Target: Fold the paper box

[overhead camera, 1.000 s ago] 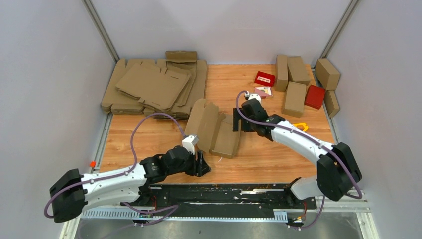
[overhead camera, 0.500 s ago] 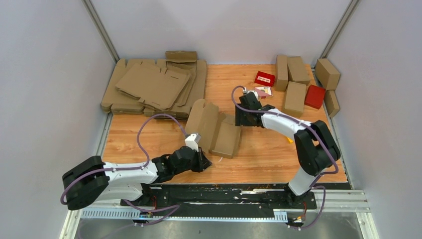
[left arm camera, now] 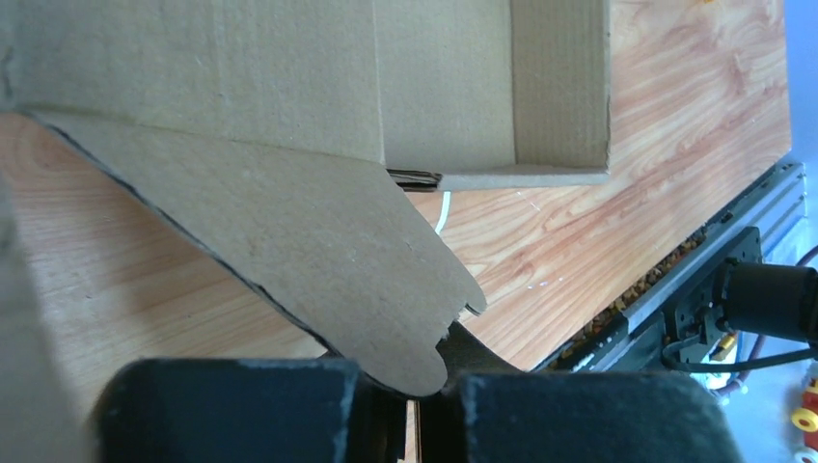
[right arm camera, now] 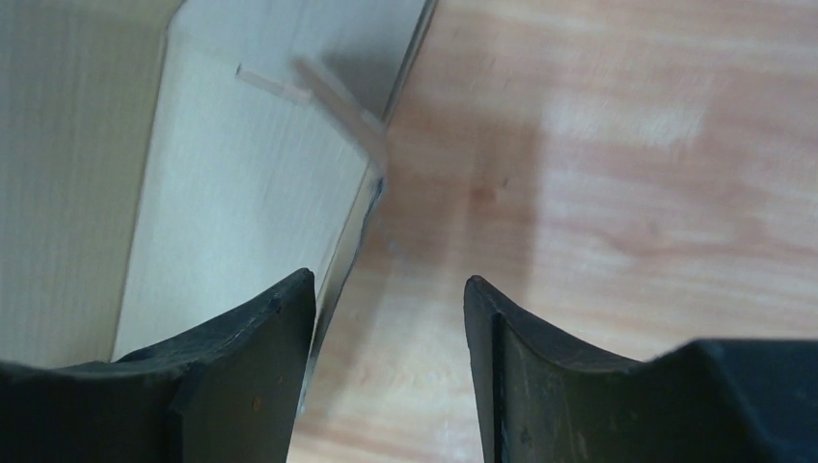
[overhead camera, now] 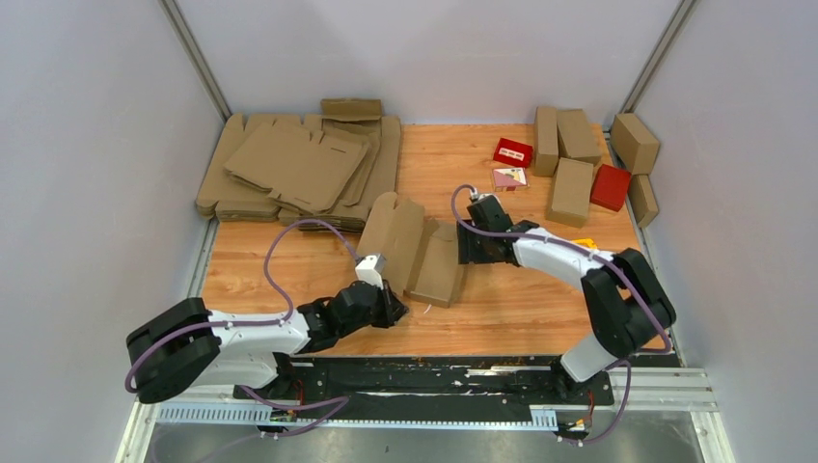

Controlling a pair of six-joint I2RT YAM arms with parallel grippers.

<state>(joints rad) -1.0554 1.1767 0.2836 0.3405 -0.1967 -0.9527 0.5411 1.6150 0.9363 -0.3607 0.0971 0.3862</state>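
The paper box [overhead camera: 417, 253] lies half-folded in the middle of the wooden table, with brown panels raised and creased. My left gripper [overhead camera: 390, 305] sits at its near left corner. In the left wrist view it [left arm camera: 413, 394] is shut on the rounded tip of a brown flap [left arm camera: 318, 260] of the box. My right gripper [overhead camera: 467, 247] is low at the box's right edge. Its black fingers [right arm camera: 256, 357] stand open in the right wrist view. The pale box panel [right arm camera: 241, 203] has its edge just inside the left finger, and bare wood shows between the tips of the right gripper [right arm camera: 388, 282].
A stack of flat cardboard sheets [overhead camera: 299, 166] fills the back left. Folded brown cartons [overhead camera: 571, 189] and small red boxes [overhead camera: 611, 186] stand at the back right, with a small card [overhead camera: 509, 177] near them. A yellow piece [overhead camera: 585, 242] lies by the right arm. A black rail [overhead camera: 444, 372] runs along the near edge.
My left gripper has moved up to the box's near flap and shut on it. My right gripper has drawn in to the box's right edge, its fingers narrowing.
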